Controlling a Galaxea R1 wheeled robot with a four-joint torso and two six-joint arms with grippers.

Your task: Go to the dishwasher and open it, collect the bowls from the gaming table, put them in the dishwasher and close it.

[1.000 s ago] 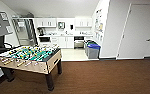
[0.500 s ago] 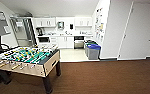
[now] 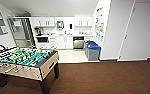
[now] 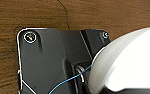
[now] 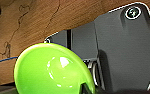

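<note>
Where the dark wood floor (image 3: 103, 77) gives way to a pale kitchen floor, the dishwasher (image 3: 78, 42) sits at the far end of the room, built in under the counter among white cabinets (image 3: 63, 42), its steel front closed. Upper white cabinets (image 3: 44, 22) hang above the counter, and a tall steel refrigerator (image 3: 21, 32) stands to the left of the kitchen run. Two grey bins (image 3: 92, 51), the nearer one with a blue lid, stand against the white wall on the right side of the kitchen opening, between the camera and the dishwasher. A white door (image 3: 141, 32) with a lever handle is set in the wall further right.

In the near left of the head view stands a table-football table (image 3: 26, 62) with a green field, rods with handles and dark legs, resting on the wood floor well apart from the dishwasher.

In the right wrist view a glossy bright green bowl (image 5: 53, 70) shows large and close, tilted on its edge in front of the robot's dark plate, with the wood floor beyond. In the left wrist view a rounded white surface (image 4: 131, 62) shows close beside the dark plate, over the same floor; what it is cannot be told. The jaws of both arms are hidden, so I cannot tell whether they are spread or pressed together.
</note>
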